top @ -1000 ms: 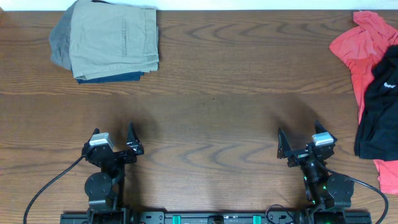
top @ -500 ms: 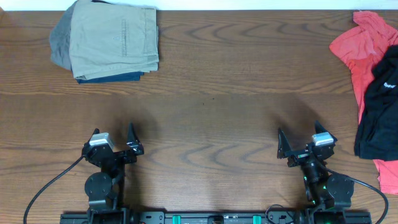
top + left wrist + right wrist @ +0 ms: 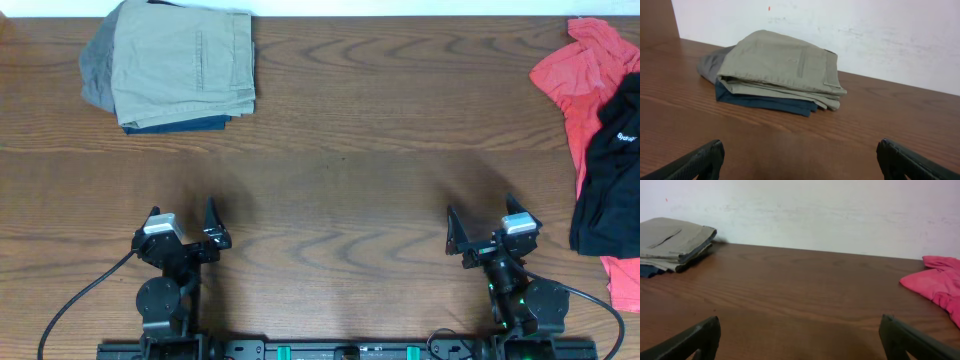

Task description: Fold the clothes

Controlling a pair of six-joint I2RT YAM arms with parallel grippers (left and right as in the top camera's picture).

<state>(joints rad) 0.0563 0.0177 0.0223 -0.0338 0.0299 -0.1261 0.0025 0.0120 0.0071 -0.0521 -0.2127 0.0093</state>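
The black shirt (image 3: 608, 170) lies crumpled at the table's right edge, a small white logo on it, partly over a coral-red shirt (image 3: 575, 75). My right gripper (image 3: 480, 215) sits low near the front right, open and empty, well to the left of the black shirt. At the front left my left gripper (image 3: 182, 212) is open too, with nothing between its fingers. In the left wrist view the left gripper (image 3: 800, 152) frames only bare wood. The right gripper (image 3: 800, 327) in its own view also spans bare wood; the black shirt is out of both wrist views.
A stack of folded garments (image 3: 180, 65), khaki on top with grey and navy under it, lies at the back left; the stack (image 3: 777, 72) shows in the middle of the left wrist view. The coral-red shirt (image 3: 940, 282) shows at right in the right wrist view. A white wall (image 3: 800, 210) backs the table.
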